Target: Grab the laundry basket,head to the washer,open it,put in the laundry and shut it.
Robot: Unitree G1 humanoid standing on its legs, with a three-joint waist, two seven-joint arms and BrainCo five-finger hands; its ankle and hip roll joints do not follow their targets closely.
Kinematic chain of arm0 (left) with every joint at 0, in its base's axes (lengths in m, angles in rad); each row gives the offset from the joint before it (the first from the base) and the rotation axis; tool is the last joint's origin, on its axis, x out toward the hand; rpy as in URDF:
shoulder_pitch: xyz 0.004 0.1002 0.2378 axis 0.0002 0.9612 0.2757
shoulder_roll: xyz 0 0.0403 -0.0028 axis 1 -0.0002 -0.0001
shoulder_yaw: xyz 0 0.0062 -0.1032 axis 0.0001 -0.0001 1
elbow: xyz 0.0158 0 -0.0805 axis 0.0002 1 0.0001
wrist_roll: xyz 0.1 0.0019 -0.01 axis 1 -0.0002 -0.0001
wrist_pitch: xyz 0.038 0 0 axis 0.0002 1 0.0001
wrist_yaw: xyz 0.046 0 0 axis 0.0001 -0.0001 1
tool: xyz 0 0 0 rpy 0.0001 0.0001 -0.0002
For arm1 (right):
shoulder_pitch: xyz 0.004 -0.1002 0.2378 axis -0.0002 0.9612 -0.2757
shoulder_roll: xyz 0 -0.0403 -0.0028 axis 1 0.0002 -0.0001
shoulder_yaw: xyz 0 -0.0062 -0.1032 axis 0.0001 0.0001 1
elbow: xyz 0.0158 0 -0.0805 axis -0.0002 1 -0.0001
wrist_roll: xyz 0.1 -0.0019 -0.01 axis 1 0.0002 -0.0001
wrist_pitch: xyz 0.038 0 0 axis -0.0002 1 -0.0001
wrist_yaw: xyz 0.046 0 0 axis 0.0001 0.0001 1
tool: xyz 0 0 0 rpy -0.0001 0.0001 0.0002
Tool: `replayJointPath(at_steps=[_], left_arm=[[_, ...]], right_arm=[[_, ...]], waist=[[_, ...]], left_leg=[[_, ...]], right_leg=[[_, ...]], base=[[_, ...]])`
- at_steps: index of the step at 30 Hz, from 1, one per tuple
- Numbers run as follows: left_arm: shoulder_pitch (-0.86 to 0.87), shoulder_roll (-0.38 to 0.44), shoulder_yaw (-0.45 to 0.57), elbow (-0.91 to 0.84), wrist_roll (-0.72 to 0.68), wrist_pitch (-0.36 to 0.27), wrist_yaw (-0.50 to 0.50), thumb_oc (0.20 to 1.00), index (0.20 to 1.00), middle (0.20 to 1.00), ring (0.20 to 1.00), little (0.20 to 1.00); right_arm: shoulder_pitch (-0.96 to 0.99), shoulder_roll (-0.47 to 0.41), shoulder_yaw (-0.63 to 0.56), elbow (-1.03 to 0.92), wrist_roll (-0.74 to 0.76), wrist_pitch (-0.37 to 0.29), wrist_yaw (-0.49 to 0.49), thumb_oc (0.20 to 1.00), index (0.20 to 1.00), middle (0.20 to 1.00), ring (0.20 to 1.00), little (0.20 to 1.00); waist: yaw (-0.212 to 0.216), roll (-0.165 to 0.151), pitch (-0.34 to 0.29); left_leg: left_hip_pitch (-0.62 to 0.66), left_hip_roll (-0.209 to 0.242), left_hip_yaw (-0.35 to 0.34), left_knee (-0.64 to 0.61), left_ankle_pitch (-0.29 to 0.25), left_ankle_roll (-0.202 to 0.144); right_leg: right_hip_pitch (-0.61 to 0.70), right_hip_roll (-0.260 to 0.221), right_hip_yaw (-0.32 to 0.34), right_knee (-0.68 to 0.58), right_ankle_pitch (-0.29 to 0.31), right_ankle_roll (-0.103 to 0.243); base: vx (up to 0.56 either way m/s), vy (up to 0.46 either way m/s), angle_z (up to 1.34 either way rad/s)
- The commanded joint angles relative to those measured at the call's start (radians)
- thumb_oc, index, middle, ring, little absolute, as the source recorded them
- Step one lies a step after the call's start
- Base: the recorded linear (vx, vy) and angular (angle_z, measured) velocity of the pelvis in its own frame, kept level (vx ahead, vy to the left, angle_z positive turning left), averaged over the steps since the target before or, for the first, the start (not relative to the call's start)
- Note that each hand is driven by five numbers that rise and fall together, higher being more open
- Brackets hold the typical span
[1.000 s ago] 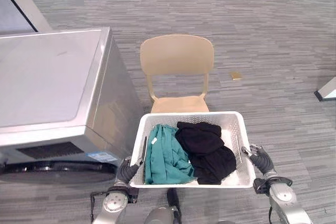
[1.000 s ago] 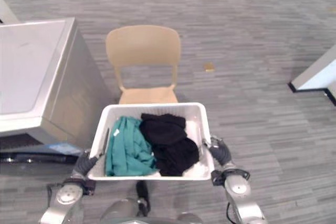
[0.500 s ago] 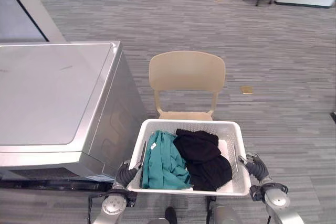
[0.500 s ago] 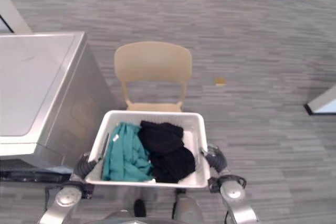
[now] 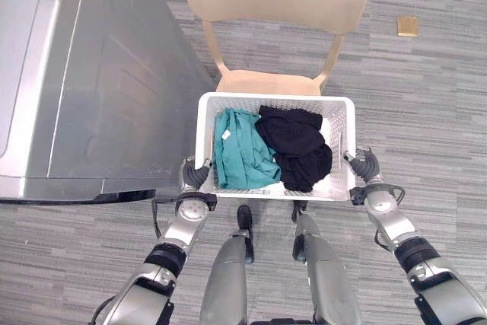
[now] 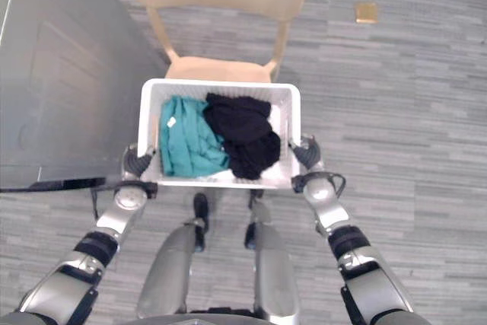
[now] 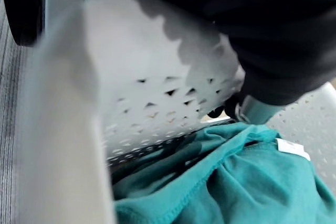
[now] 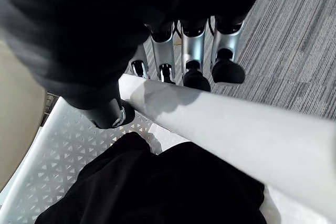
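Left hand curled onto the left rim of the laundry basket, right hand clamped on the right rim: thumb inside against the perforated wall, fingers hooked down the outside, seen plainly in the right wrist view. Left wrist view shows only the thumb, the basket's inner wall and cloth past the dark cover, so the left grip is read from the head views, where that hand wraps the rim.

Basket held level between both hands, long axis running side to side across the body, near long rim close to the torso, far long rim touching or just over the front edge of the chair seat; cannot tell whether resting on it. Inside: teal garment on the left half, black garment on the right half, the two touching at the middle.

Outward from there: washer standing to the left, its grey side panel just beside the basket's left short end and the chair's left legs. Left hand the nearer one to the machine. Only the door's dark edge visible from here.

Judged next: basket to be parked, on the seat straight ahead most likely, to free a hand for the door; turn needed is to the left. Small tan square on the floor beyond, to the right, well apart.
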Motion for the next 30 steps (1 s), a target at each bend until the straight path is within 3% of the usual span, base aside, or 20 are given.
replayJointPath(at_steps=[1,4,5,6,7,20,27,28,30], left_arm=[[-0.063,-0.025,-0.062,-0.049,-0.015,-0.105,0.029,0.200,0.200,0.200,0.200,0.200],[-0.050,-0.029,-0.052,-0.061,-0.021,-0.108,0.040,0.200,0.200,0.200,0.200,0.200],[-0.039,-0.030,-0.050,-0.071,-0.021,-0.109,0.041,0.495,0.495,0.495,0.495,0.495],[-0.015,-0.033,-0.043,-0.089,-0.023,-0.109,0.038,1.000,1.000,1.000,1.000,1.000],[-0.014,-0.033,-0.043,-0.089,-0.023,-0.108,0.038,1.000,1.000,1.000,1.000,1.000],[0.115,-0.018,0.038,-0.207,0.002,-0.103,0.049,1.000,1.000,1.000,1.000,1.000],[0.230,0.030,0.094,-0.299,0.044,-0.100,-0.034,1.000,1.000,1.000,1.000,1.000],[0.240,0.038,0.100,-0.311,0.048,-0.102,-0.047,1.000,1.000,1.000,1.000,1.000],[0.281,0.052,0.113,-0.337,0.053,-0.104,-0.083,1.000,1.000,1.000,1.000,1.000]], right_arm=[[-0.021,0.073,0.096,-0.031,-0.003,-0.067,0.022,0.200,0.200,0.200,0.200,0.200],[-0.018,0.087,0.113,-0.032,-0.001,-0.064,0.028,0.200,0.200,0.200,0.200,0.200],[-0.012,0.090,0.115,-0.035,-0.002,-0.063,0.029,0.200,0.200,0.200,0.200,0.200],[0.002,0.094,0.120,-0.041,-0.002,-0.060,0.037,0.887,0.887,0.887,0.887,0.887],[0.002,0.094,0.120,-0.041,-0.002,-0.060,0.037,1.000,1.000,1.000,1.000,1.000],[0.086,0.085,0.056,-0.081,0.026,-0.054,0.042,1.000,1.000,1.000,1.000,1.000],[0.173,0.032,-0.054,-0.108,0.061,-0.057,0.074,1.000,1.000,1.000,1.000,1.000],[0.183,0.022,-0.068,-0.116,0.062,-0.059,0.082,1.000,1.000,1.000,1.000,1.000],[0.214,0.000,-0.092,-0.126,0.058,-0.059,0.107,1.000,1.000,1.000,1.000,1.000]], waist=[[0.036,0.017,-0.071],[0.042,0.018,-0.060],[0.043,0.018,-0.058],[0.046,0.020,-0.057],[0.046,0.020,-0.057],[0.065,0.024,-0.061],[0.065,0.028,-0.078],[0.064,0.023,-0.078],[0.064,0.021,-0.089]], left_leg=[[-0.010,0.005,-0.004,-0.114,0.066,-0.007],[-0.002,0.004,-0.006,-0.119,0.068,-0.007],[0.003,0.002,-0.006,-0.121,0.068,-0.007],[0.016,-0.002,-0.006,-0.132,0.068,-0.007],[0.017,-0.002,-0.006,-0.133,0.068,-0.007],[0.095,-0.011,-0.008,-0.172,0.070,-0.009],[0.148,-0.009,-0.007,-0.202,0.075,-0.012],[0.143,-0.010,0.002,-0.207,0.102,-0.005],[0.162,-0.008,0.001,-0.215,0.103,-0.006]], right_leg=[[0.017,-0.051,-0.008,0.159,-0.242,0.126],[0.025,-0.054,-0.014,0.155,-0.239,0.126],[0.030,-0.054,-0.014,0.153,-0.238,0.126],[0.042,-0.055,-0.017,0.146,-0.236,0.127],[0.043,-0.055,-0.017,0.146,-0.236,0.127],[0.127,-0.056,-0.032,0.114,-0.231,0.127],[0.175,-0.054,-0.037,0.106,-0.242,0.126],[0.174,-0.059,-0.046,0.102,-0.222,0.119],[0.191,-0.056,-0.048,0.101,-0.229,0.119]], base=[[-0.04,0.010,0.06],[-0.03,0.028,0.04],[0.00,0.046,0.03],[0.00,0.036,0.02],[0.00,0.040,0.00],[0.00,0.005,0.06],[-0.01,-0.005,0.04],[-0.06,-0.035,0.03],[-0.01,-0.034,0.08]])
